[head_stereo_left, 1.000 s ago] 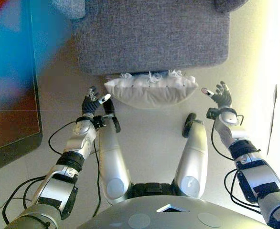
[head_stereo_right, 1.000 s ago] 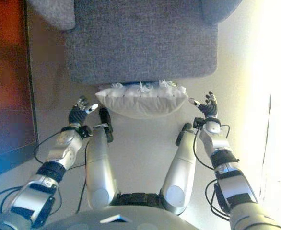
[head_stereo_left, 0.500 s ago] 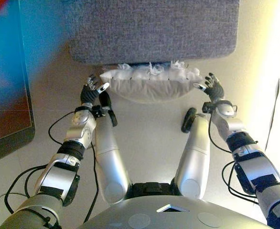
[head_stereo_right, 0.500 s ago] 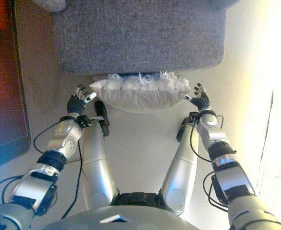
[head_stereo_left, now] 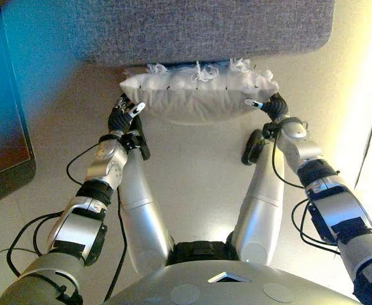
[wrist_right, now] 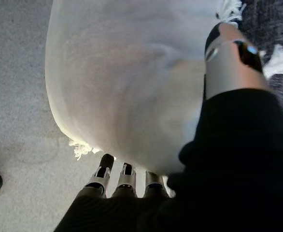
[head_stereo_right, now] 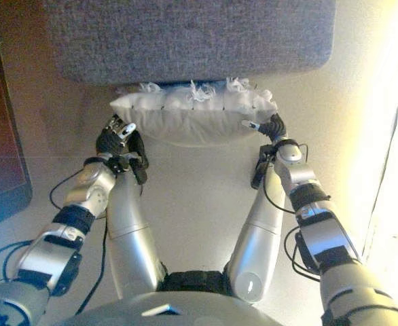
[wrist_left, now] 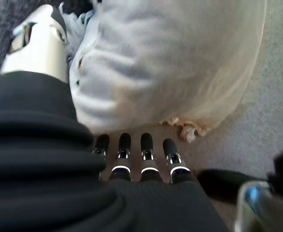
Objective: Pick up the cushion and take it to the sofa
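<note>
A white cushion [head_stereo_left: 195, 95] with tufts along its far seam lies on the pale floor, right against the front of the grey sofa [head_stereo_left: 199, 28]. My left hand [head_stereo_left: 121, 117] is at the cushion's left end and my right hand [head_stereo_left: 273, 107] at its right end. In the left wrist view the straight fingers [wrist_left: 146, 145] reach under the cushion [wrist_left: 170, 63] and the thumb [wrist_left: 37, 41] stands above it. In the right wrist view the fingers [wrist_right: 124, 174] likewise lie beneath the cushion [wrist_right: 127, 82], with the thumb [wrist_right: 228, 58] over its top. Both hands are open.
A dark panel with a wood-toned face [head_stereo_left: 2, 121] stands on the floor at the left. Strong light washes the floor at the right [head_stereo_left: 370, 127]. Bare pale floor [head_stereo_left: 195, 171] lies between my arms.
Both hands moved down, the right one also inward, until they meet the cushion's two ends. The whole picture shifted as the camera moved closer to the sofa.
</note>
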Tool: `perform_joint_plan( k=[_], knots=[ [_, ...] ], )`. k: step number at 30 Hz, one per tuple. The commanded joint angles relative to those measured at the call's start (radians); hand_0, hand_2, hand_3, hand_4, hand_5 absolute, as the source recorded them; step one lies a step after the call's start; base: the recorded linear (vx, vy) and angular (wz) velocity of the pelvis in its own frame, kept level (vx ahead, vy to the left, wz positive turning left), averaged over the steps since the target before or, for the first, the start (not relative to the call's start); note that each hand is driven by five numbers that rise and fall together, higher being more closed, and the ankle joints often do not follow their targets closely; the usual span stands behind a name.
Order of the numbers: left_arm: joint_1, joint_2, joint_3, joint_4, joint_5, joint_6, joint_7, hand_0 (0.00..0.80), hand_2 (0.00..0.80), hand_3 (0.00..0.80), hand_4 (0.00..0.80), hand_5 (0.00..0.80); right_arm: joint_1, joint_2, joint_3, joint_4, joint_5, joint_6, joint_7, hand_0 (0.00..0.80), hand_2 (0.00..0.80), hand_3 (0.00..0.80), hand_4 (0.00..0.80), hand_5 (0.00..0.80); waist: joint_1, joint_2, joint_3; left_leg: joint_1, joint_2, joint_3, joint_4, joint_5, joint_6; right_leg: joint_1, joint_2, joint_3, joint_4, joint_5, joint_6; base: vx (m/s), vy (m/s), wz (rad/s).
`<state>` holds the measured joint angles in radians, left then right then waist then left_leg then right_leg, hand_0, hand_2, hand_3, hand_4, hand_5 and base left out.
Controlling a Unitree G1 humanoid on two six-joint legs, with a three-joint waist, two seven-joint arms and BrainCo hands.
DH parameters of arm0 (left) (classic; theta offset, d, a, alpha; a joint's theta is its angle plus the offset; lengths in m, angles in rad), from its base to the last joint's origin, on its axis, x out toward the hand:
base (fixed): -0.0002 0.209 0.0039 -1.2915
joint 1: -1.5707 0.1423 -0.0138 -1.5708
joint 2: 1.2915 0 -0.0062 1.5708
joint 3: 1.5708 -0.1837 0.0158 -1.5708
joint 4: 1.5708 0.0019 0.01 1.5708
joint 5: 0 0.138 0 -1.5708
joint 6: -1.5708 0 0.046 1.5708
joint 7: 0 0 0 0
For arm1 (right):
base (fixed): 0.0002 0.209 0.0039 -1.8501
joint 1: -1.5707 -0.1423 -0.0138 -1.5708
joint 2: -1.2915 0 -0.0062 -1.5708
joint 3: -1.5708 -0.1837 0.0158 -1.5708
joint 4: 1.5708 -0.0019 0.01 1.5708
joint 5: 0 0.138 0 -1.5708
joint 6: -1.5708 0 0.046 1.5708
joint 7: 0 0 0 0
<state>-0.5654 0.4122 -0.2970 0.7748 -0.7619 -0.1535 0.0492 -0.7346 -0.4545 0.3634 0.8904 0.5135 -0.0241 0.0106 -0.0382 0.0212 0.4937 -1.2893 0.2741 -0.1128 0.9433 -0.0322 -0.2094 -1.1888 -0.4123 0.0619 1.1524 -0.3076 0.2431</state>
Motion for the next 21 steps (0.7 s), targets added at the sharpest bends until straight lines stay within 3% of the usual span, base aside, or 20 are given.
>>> perform_joint_plan(
  k=[1, 10, 15, 16, 17, 18, 19, 20, 21],
  knots=[
    [-0.027, -0.017, -0.020, 0.056, -0.015, 0.003, -0.007, 0.000, 0.000, 0.000, 0.000, 0.000, -0.005, -0.018, 0.028, 0.021, 0.000, 0.011, 0.037, 0.000, 0.000, 0.000, 0.000, 0.000, 0.001, 0.033, -0.015, -0.001, 0.000, 0.041, 0.128, -0.180, 0.058, -0.103, 0.023, 0.021, -0.037, 0.155, -0.060, 0.000, 0.000, 0.00],
    [-0.163, 0.002, -0.046, 0.127, 0.033, 0.050, 0.069, 0.000, 0.000, 0.000, 0.000, 0.000, -0.086, -0.006, 0.064, -0.002, 0.060, 0.005, 0.019, 0.000, 0.000, 0.000, 0.000, 0.000, -0.015, 0.022, 0.006, -0.080, 0.001, 0.034, 0.195, -0.194, 0.054, -0.178, 0.028, 0.037, 0.004, 0.148, -0.065, -0.011, 0.000, -0.01],
    [-0.203, 0.013, -0.062, 0.098, 0.021, 0.051, 0.059, 0.000, 0.000, 0.000, 0.000, 0.000, -0.094, -0.009, 0.080, -0.070, 0.082, 0.001, -0.010, 0.000, 0.000, 0.000, 0.000, 0.000, -0.025, 0.018, 0.019, -0.099, 0.001, 0.032, 0.214, -0.196, 0.052, -0.197, 0.033, 0.043, 0.011, 0.157, -0.062, 0.000, 0.000, 0.00],
    [-0.209, 0.013, -0.065, 0.091, 0.013, 0.047, 0.052, 0.000, 0.000, 0.000, 0.000, 0.000, -0.097, -0.009, 0.082, -0.077, 0.085, -0.003, -0.015, 0.063, 0.063, 0.063, 0.063, 0.063, -0.027, 0.018, 0.021, -0.100, 0.001, 0.032, 0.215, -0.196, 0.051, -0.197, 0.034, 0.043, 0.010, 0.159, -0.062, 0.000, 0.000, 0.00],
    [-0.217, 0.012, -0.069, 0.085, 0.004, 0.037, 0.035, 0.000, 0.000, 0.000, 0.000, 0.000, -0.103, -0.008, 0.083, -0.083, 0.087, -0.012, -0.027, 0.515, 0.515, 0.515, 0.515, 0.515, -0.028, 0.018, 0.023, -0.100, 0.002, 0.032, 0.216, -0.195, 0.051, -0.198, 0.034, 0.044, 0.009, 0.162, -0.062, 0.000, 0.000, 0.00],
    [-0.222, 0.010, -0.072, 0.076, -0.002, 0.024, 0.020, 0.000, 0.000, 0.000, 0.000, 0.000, -0.105, -0.004, 0.084, -0.087, 0.089, -0.019, -0.038, 0.800, 0.800, 0.800, 0.800, 0.800, -0.028, 0.019, 0.024, -0.100, 0.003, 0.032, 0.215, -0.193, 0.050, -0.199, 0.033, 0.045, 0.007, 0.166, -0.060, 0.000, 0.000, 0.00],
    [-0.227, 0.005, -0.075, 0.063, -0.003, 0.010, 0.010, 0.345, 0.345, 0.345, 0.345, 0.345, -0.109, 0.000, 0.083, -0.092, 0.096, -0.028, -0.048, 0.800, 0.800, 0.800, 0.800, 0.800, -0.029, 0.020, 0.025, -0.099, 0.004, 0.033, 0.212, -0.193, 0.050, -0.200, 0.033, 0.047, 0.005, 0.169, -0.060, 0.000, 0.000, 0.00],
    [-0.233, -0.003, -0.081, 0.044, -0.014, -0.005, -0.001, 0.800, 0.800, 0.800, 0.800, 0.800, -0.111, 0.010, 0.080, -0.098, 0.105, -0.034, -0.068, 0.800, 0.800, 0.800, 0.800, 0.800, -0.031, 0.022, 0.025, -0.097, 0.003, 0.034, 0.207, -0.192, 0.049, -0.199, 0.036, 0.050, 0.000, 0.174, -0.058, 0.000, 0.000, 0.00],
    [-0.237, -0.008, -0.085, 0.029, -0.021, -0.012, -0.009, 0.800, 0.800, 0.800, 0.800, 0.800, -0.113, 0.018, 0.077, -0.103, 0.128, -0.039, -0.080, 0.800, 0.800, 0.800, 0.800, 0.800, -0.031, 0.022, 0.025, -0.096, 0.003, 0.035, 0.204, -0.190, 0.049, -0.197, 0.037, 0.051, -0.003, 0.177, -0.057, 0.000, 0.000, 0.00]
  ],
)
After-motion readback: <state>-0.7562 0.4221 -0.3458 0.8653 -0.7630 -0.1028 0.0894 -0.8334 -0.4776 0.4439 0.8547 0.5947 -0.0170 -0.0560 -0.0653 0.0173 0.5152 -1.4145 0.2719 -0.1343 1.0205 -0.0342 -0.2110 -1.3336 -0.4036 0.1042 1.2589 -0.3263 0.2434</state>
